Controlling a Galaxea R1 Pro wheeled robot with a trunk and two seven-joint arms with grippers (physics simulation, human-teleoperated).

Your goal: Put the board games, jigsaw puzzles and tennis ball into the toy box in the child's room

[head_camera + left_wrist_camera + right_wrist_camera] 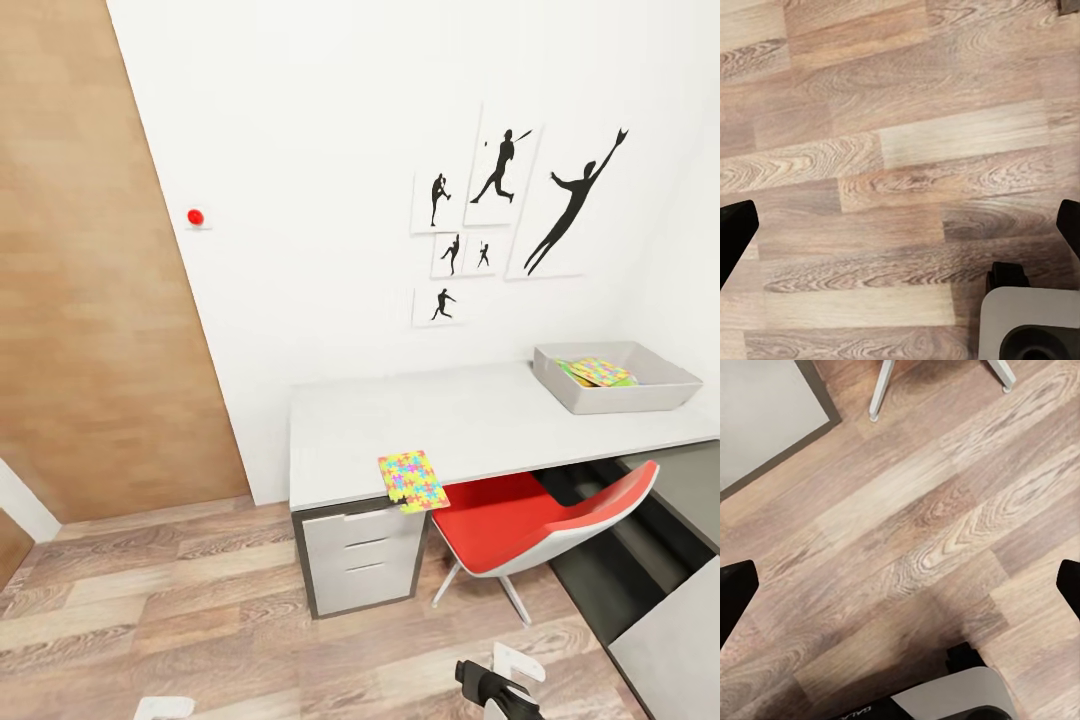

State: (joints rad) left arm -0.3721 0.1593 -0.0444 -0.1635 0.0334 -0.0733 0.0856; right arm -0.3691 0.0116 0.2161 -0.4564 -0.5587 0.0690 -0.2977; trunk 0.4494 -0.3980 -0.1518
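A jigsaw puzzle [413,480] with bright multicoloured pieces lies on the front edge of the white desk [470,420] and overhangs it slightly. At the desk's far right stands the grey toy box [640,400], holding a flat colourful item [598,371]. No tennis ball or board game can be made out. My left gripper [900,232] hangs open over the wooden floor, its dark fingertips [735,232] far apart. My right gripper [900,592] is also open over the floor, low in front of the desk, with nothing between its fingers [736,596].
A red and white chair [540,520] is tucked under the desk beside the drawer unit [360,560]; its legs [881,390] show in the right wrist view. A wooden door [90,300] stands at left. A grey surface [675,650] sits at the lower right.
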